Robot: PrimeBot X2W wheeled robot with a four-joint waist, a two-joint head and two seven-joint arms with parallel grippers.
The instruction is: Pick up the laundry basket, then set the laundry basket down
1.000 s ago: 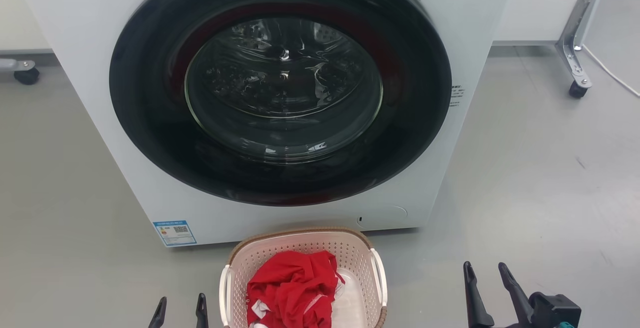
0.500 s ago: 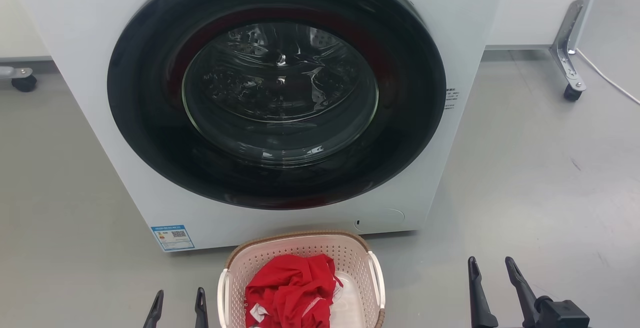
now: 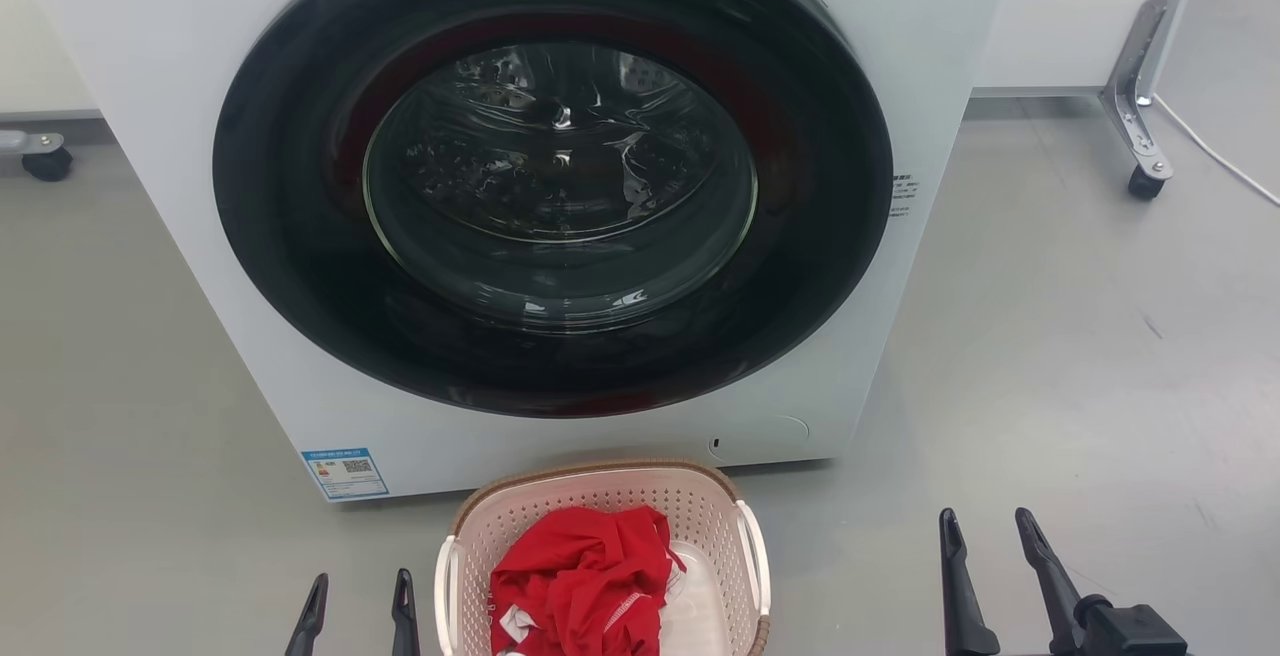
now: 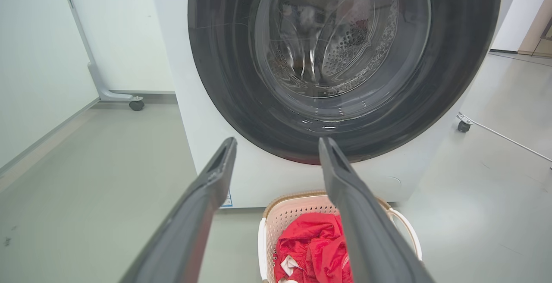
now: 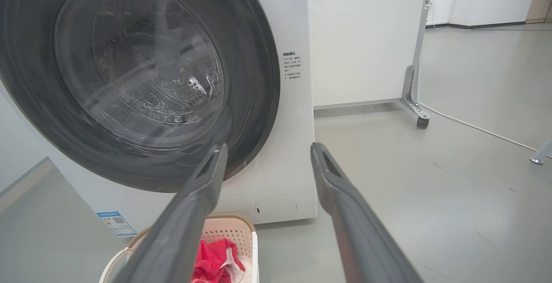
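The laundry basket (image 3: 700,516), cream with perforated walls, a brown rim and white side handles, stands on the floor just before the washing machine (image 3: 140,56). Red clothing (image 3: 585,581) lies crumpled in it. My left gripper (image 3: 362,588) is open, a short way left of the basket's left handle, not touching. Well to the basket's right my right gripper (image 3: 985,528) stands open and holds nothing. In the left wrist view the laundry basket (image 4: 289,212) sits low between the open fingers (image 4: 202,201). From the right wrist, the laundry basket (image 5: 230,229) shows at the lower left.
The washing machine's round dark door (image 3: 290,186) is closed. A white panel on castor feet (image 3: 1145,181) stands at the back right, with a white cable (image 3: 1220,151) on the grey floor. Another castor (image 3: 45,164) is at the back left. Open floor lies right of the basket.
The whole head view shifted slightly between the earliest frame and now, so the camera moved. The basket stands in the same spot. Both grippers stay open, the right one a touch further right.
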